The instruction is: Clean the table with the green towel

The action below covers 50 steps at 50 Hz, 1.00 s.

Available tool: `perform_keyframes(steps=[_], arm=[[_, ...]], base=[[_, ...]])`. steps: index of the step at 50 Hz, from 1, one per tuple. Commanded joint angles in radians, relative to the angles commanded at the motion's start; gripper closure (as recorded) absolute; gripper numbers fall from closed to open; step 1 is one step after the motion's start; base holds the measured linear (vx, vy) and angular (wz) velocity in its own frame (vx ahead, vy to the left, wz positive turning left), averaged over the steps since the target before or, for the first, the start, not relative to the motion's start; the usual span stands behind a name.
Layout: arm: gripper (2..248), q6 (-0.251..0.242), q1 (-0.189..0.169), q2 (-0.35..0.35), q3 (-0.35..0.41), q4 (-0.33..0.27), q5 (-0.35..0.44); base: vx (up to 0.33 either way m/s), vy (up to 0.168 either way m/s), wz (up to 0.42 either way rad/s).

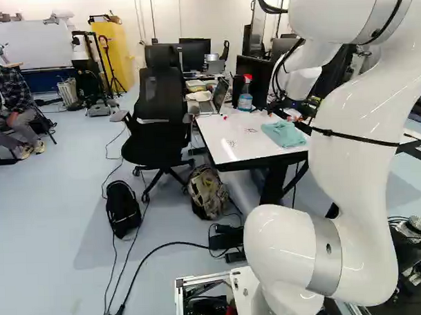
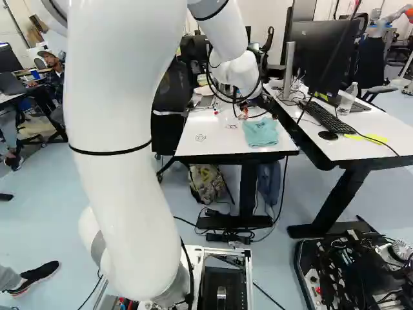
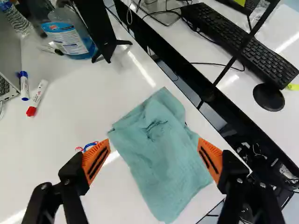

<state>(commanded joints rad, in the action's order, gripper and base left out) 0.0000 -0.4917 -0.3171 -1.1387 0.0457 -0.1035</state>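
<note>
1. The green towel (image 3: 159,135) lies on the white table (image 3: 51,163), near the edge facing the second desk (image 2: 381,132). It is soft, matte cloth, roughly oblong, with shallow folds, a bunched far end and thin dark squiggly lines near its middle.
2. The gripper (image 2: 259,113) is above the towel with its jaws spread wide, holding nothing. In the wrist view the towel shows between and ahead of the fingers; their orange pads (image 3: 96,161) are ribbed and wedge-shaped.
3. The table top is smooth and glossy, reflecting streaks of light. Small red and blue marks (image 3: 87,147) show beside one finger, and looped scribbles (image 2: 201,137) show on the top farther from the towel.
4. Two slim plastic markers, one blue-capped (image 3: 24,85) and one red-capped (image 3: 37,98), lie side by side near the laptop (image 3: 9,67).
5. Containers: the clear spray bottle (image 3: 70,37) has a blue and white label, a red top and blue liquid inside. Near it is a ridged, clear plastic bottle (image 3: 15,17); its contents I cannot tell. Another clear bottle (image 2: 348,99) is upright on the second desk.
6. That desk also bears a black keyboard (image 3: 243,42) and a rounded black mouse (image 3: 268,97).
7. On the floor are a black backpack (image 1: 122,209) and a camouflage backpack (image 1: 208,192), both fabric, contents hidden.
</note>
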Motion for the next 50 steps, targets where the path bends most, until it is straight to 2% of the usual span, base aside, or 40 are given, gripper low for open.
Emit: perform_keyframes(steps=[20, 50], arm=[[3, 0.000, -0.001, -0.007, -0.004, 0.000, 0.000], [3, 0.000, -0.001, -0.076, -0.015, 0.000, 0.000]], base=[[0.000, 0.000, 0.000], [0.000, 0.000, 0.000]])
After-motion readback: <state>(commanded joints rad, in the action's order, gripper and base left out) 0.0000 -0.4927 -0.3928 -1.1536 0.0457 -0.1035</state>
